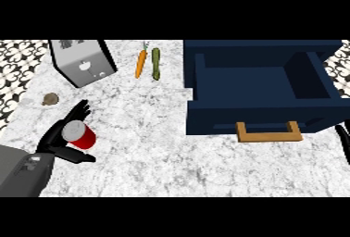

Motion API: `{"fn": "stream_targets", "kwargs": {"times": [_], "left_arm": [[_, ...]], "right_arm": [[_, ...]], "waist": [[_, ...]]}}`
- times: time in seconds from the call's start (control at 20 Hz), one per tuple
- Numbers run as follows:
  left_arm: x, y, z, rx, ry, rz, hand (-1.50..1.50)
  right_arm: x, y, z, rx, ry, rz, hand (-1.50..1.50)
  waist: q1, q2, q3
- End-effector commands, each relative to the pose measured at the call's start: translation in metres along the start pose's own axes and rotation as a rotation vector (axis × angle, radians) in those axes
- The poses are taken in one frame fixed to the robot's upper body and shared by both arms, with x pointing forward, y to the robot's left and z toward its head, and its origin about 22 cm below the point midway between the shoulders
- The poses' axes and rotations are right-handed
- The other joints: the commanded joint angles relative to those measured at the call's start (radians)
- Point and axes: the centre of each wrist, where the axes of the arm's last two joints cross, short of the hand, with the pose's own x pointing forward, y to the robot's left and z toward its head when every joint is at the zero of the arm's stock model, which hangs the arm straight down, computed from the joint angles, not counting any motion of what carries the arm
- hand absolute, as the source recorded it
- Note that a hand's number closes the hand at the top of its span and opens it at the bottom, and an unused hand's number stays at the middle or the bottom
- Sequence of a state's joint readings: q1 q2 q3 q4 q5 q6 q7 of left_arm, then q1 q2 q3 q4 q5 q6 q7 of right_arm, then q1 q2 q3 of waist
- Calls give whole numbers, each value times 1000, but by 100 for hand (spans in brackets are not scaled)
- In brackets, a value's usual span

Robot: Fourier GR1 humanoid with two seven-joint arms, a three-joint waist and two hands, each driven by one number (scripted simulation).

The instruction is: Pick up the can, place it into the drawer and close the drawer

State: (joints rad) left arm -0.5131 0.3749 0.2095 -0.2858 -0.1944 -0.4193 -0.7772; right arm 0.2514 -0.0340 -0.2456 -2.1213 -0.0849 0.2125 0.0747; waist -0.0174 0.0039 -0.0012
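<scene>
Left hand (60, 139) open beside red can (80, 135) at counter's (171, 157) left side, open dark blue drawer (263, 85) with wooden handle (269, 132) well apart to the right, right hand (344, 141) barely visible at right edge, finger state indeterminate, toaster (82, 61), carrot (140, 63) and cucumber (156, 63) behind

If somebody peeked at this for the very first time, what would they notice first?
Probably the bright red can at the lower left, with the robot's black left hand open beside it on the marble counter. Next comes the big dark blue drawer at the right, pulled open, with a wooden handle on its front. Near the top sit an orange carrot and a green cucumber side by side.
</scene>
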Motion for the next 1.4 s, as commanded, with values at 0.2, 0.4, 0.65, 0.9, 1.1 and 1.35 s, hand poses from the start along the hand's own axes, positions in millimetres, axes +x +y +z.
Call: {"fn": "stream_targets", "kwargs": {"times": [0.2, 0.4, 0.65, 0.9, 1.1, 1.35], "left_arm": [[12, -20, -30, -75, -71, 53, 150], [6, -14, -19, -96, -83, 125, 150], [11, -23, -26, -152, -99, 153, 150], [11, -48, -42, 316, -62, 188, 150], [12, -72, -45, 403, -105, 204, 150], [54, -81, -49, 329, -169, 156, 150]], "right_arm": [[1, 12, -6, -5, -14, -18, -150], [8, -9, 28, 0, 8, 5, -150], [5, 3, 13, -20, -9, -10, -150], [13, -3, 13, -41, 9, -7, -150], [22, -6, 27, -50, 7, -4, -150], [6, -12, 21, -54, 1, -2, -150]], "waist": [[5, -1, 0], [-3, -3, 1], [9, -4, 1], [27, -11, 3], [30, -16, 4], [33, -13, 3]]}}
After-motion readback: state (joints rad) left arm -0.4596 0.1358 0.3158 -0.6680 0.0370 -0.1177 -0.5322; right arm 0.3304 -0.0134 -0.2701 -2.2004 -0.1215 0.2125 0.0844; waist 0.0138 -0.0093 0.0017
